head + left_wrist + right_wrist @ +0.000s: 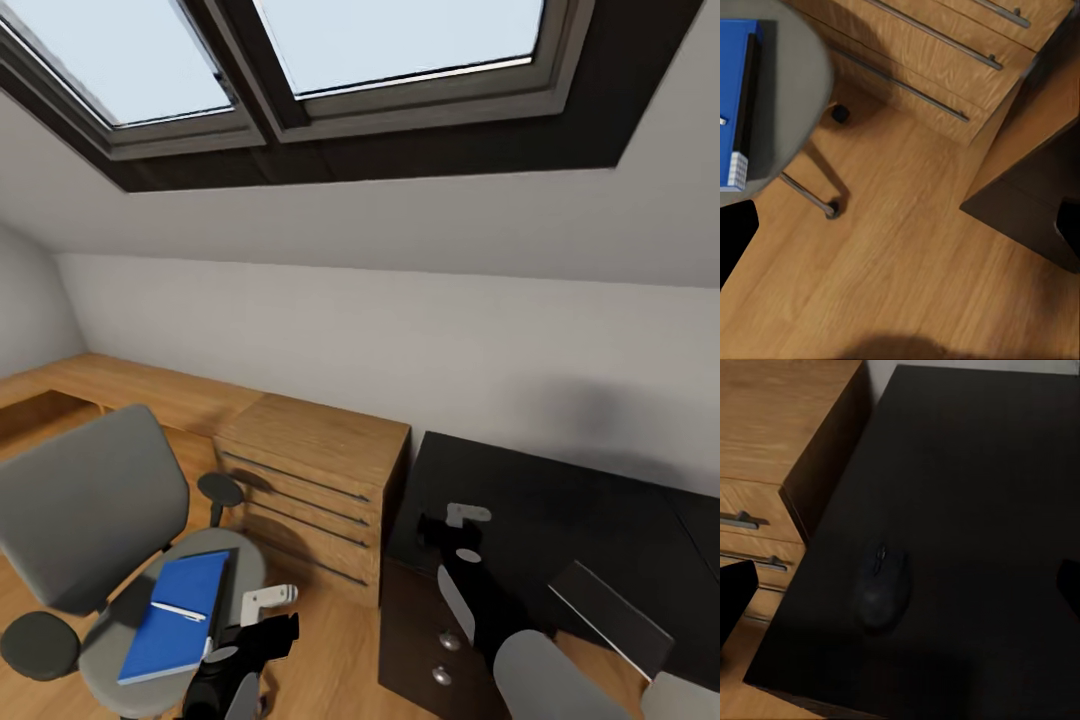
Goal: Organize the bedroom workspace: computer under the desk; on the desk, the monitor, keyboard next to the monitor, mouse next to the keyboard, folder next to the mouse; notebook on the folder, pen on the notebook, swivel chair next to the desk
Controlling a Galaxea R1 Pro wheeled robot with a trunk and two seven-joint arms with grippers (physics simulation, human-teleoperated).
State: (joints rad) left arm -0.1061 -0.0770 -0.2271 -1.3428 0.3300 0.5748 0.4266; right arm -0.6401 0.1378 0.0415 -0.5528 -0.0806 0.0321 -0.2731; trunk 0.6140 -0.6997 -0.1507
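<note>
Over the head camera I see the swivel chair (90, 520) at lower left, the blue folder (175, 620) lying flat on its seat with a white pen (178, 611) across the cover. My left end effector (268, 598) hangs just beside the seat; my right end effector (468, 516) sits above the black table (560, 510), which stands against a light-wood cabinet (310, 490).

From the left wrist, the folder's corner and the wood floor (892, 247) lie below, fingers spread apart.

From the right wrist, a dark mouse (881, 585) rests on the table near its edge, fingers apart; it is hard to make out.
</note>
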